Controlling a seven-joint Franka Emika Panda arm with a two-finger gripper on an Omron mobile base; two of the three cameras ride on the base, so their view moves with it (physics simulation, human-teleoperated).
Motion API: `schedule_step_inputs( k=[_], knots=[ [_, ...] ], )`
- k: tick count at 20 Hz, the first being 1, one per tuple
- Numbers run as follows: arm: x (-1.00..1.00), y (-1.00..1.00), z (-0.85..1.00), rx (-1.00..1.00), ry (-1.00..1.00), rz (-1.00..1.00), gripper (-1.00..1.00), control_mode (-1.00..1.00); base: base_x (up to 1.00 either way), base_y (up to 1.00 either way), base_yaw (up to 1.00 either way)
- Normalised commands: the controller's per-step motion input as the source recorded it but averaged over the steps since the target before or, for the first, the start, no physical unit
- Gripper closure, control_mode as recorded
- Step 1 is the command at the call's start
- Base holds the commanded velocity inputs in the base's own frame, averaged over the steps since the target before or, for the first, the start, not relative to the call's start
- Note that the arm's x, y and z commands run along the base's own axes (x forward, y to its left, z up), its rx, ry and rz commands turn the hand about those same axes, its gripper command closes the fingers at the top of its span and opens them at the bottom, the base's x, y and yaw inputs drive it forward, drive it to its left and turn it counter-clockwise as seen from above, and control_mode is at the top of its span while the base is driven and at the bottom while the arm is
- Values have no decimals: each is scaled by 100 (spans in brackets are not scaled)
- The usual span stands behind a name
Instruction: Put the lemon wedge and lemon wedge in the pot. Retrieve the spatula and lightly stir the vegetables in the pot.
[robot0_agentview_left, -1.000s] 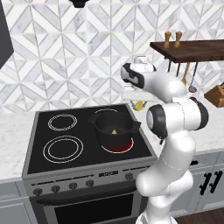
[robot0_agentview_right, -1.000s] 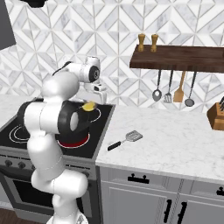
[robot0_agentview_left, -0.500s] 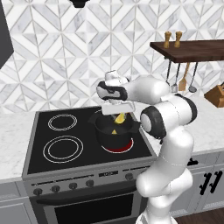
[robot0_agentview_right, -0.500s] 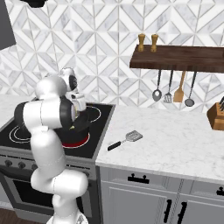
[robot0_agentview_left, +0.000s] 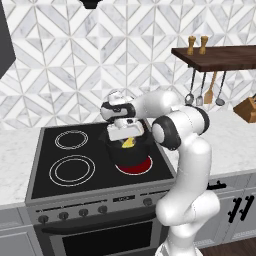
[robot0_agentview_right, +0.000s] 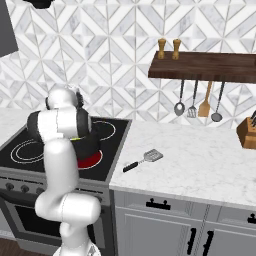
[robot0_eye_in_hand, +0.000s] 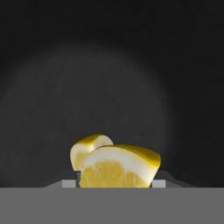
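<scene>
The dark pot stands on the glowing red front-right burner of the stove. My gripper hangs just over the pot's mouth, pointing down into it. It is shut on a yellow lemon wedge. In the hand view that lemon wedge sits between the two fingertips of my gripper, above the pot's dark inside. A second lemon wedge lies just behind it in the pot. The spatula lies on the counter right of the stove. My arm covers most of the pot in the right base view.
The stove has two white-ringed burners on its left half. A wooden shelf with hanging utensils is on the wall to the right. A knife block stands at the far right of the marble counter.
The arm has swung left from the counter side to above the pot, carrying the lemon wedge, and has lowered it to the pot's mouth.
</scene>
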Motion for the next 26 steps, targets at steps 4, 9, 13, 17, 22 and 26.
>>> schedule_step_inputs(
  k=[4,9,13,17,22,26],
  knots=[
    [11,11,-22,-3,12,-8,-100,-100,0,0,0],
    [-38,-13,0,0,4,-4,-100,-100,0,0,0],
    [-59,-36,0,-1,11,-2,-100,-100,0,0,0],
    [-30,-28,0,-2,15,0,-100,-100,0,0,0],
    [-32,-33,9,0,2,0,-100,-100,0,0,0],
    [-15,-11,51,0,-6,0,-100,-100,0,0,0]
  ],
)
